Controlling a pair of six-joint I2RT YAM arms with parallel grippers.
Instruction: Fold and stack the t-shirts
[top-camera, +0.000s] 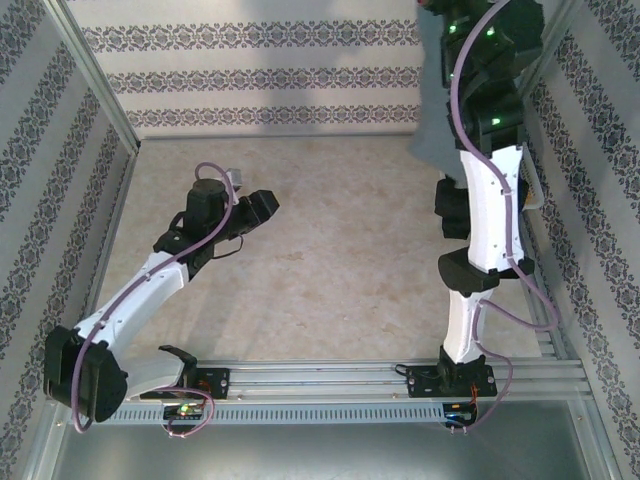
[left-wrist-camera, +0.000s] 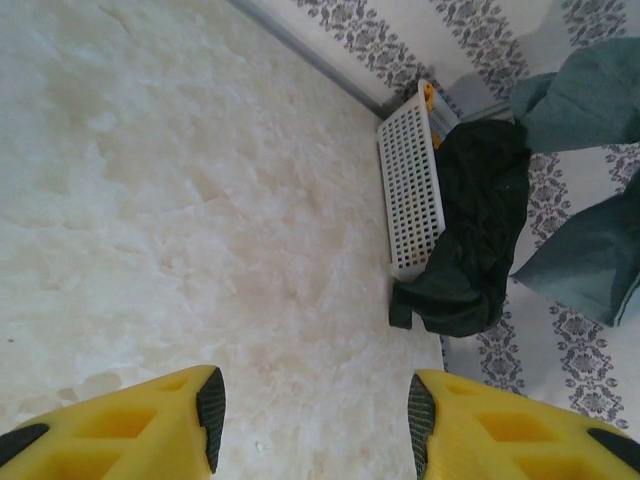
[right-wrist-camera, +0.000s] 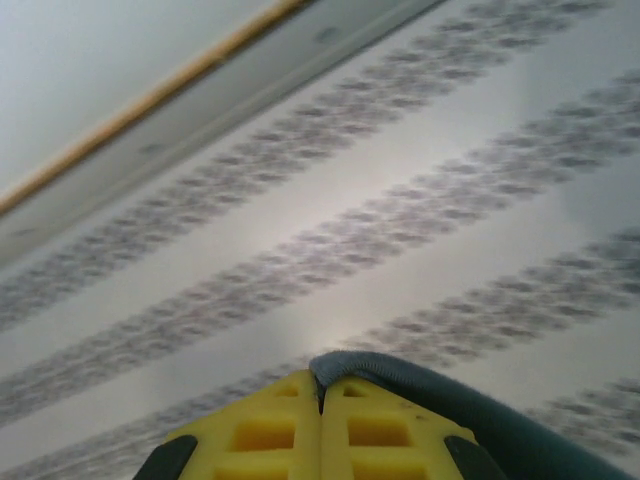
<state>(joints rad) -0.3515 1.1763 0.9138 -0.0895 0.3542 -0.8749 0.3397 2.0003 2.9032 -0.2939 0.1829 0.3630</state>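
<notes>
The slate blue-grey t-shirt (top-camera: 436, 115) hangs in the air at the back right, lifted clear of the table. My right gripper (right-wrist-camera: 321, 385) is shut on its hemmed edge (right-wrist-camera: 420, 372), held high and facing the patterned wall. The same shirt dangles in two folds (left-wrist-camera: 590, 110) in the left wrist view. The black t-shirt (left-wrist-camera: 478, 225) lies crumpled in the white lattice basket, spilling over its near end onto the table. My left gripper (left-wrist-camera: 315, 412) hovers open over bare table at the left (top-camera: 262, 207), with nothing between its fingers.
The white lattice basket (left-wrist-camera: 408, 190) lies along the right wall, with a small yellow-orange object (left-wrist-camera: 428, 95) at its far end. Patterned walls enclose the table on three sides. The pale tabletop (top-camera: 340, 240) lies between the arms.
</notes>
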